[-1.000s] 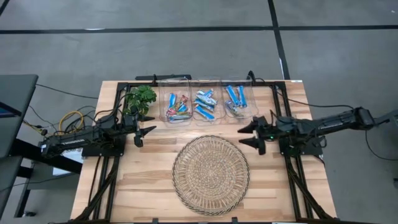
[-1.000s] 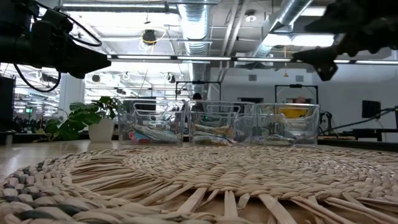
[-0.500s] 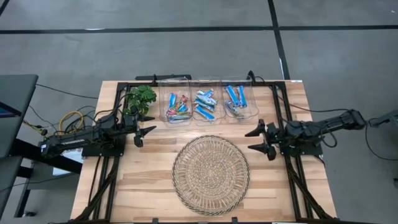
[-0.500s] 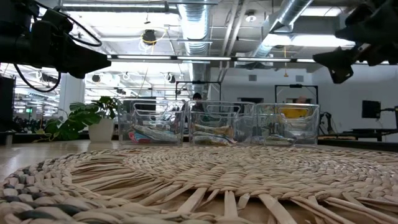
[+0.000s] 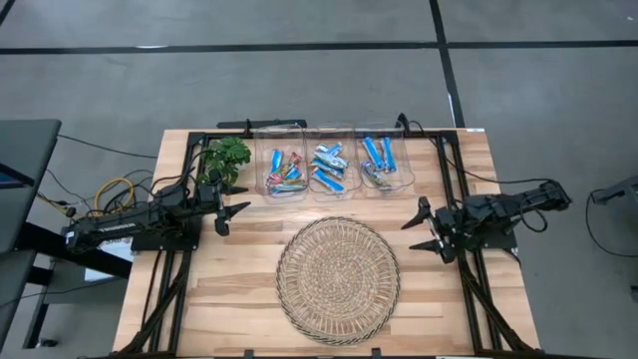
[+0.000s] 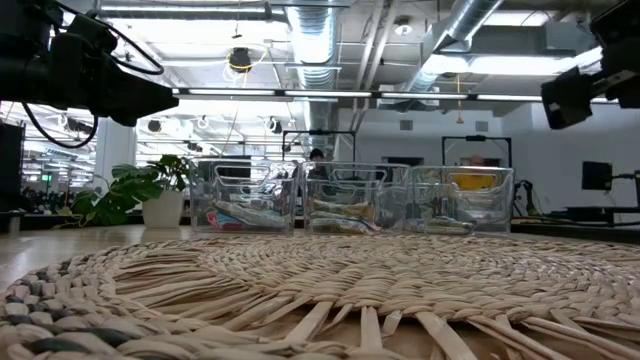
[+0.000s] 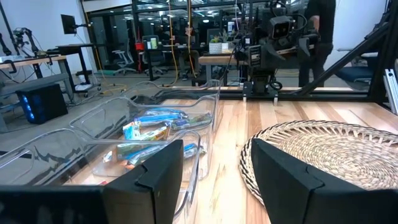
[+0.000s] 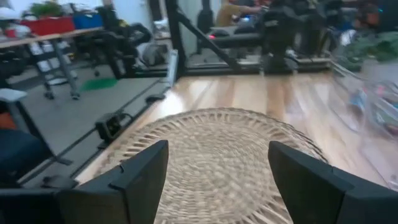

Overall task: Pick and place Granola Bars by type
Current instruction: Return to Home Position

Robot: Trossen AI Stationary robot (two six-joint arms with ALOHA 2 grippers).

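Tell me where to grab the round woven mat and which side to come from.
Take the woven mat at its rim, on the edge facing the right gripper, which sits open just beside it. The mat lies flat on the table with no handle, so a low, sideways approach with one finger slid under the rim is probably the only workable pinch.
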